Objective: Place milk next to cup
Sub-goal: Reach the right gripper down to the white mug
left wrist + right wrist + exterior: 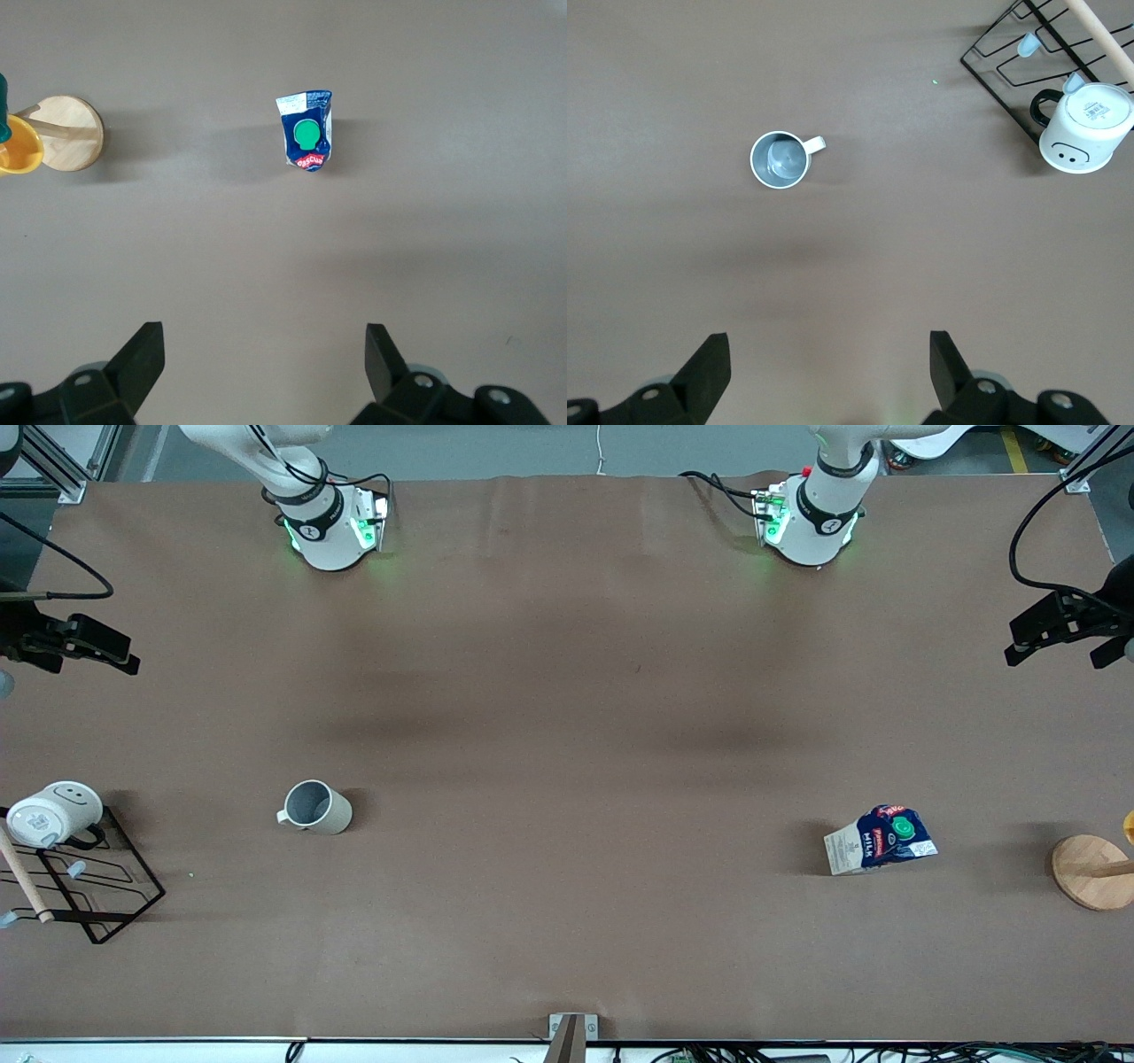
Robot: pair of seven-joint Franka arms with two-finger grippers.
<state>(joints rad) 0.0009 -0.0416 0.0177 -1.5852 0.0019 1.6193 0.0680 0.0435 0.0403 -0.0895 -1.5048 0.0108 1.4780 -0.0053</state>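
We see the milk (880, 840) standing on the brown table (567, 717) toward the left arm's end, and nothing touches it. Its green cap and dark blue upper part show well in the left wrist view (306, 131). Near it, closer to the table's edge at that end, there is a round wooden base (1091, 872) with a yellow thing (18, 147) just beside it.

The cup (315, 808) stands upright toward the right arm's end of the table, well apart from the milk, and about as near to the front camera as the milk is. In the right wrist view we look into its grey-blue inside (780, 159), and the small handle sticks out at the side.

At the edge of the table at the right arm's end lies a black wire rack (84, 886) — a white mug with a smiley face (53, 813) sits on it, and a wooden stick (22, 877) lies across it.

The left gripper (264, 365) hangs high over the table above the milk's area, its jaws spread wide and holding nothing. The right gripper (829, 365) hangs over the cup's area — its jaws are also spread and hold nothing.
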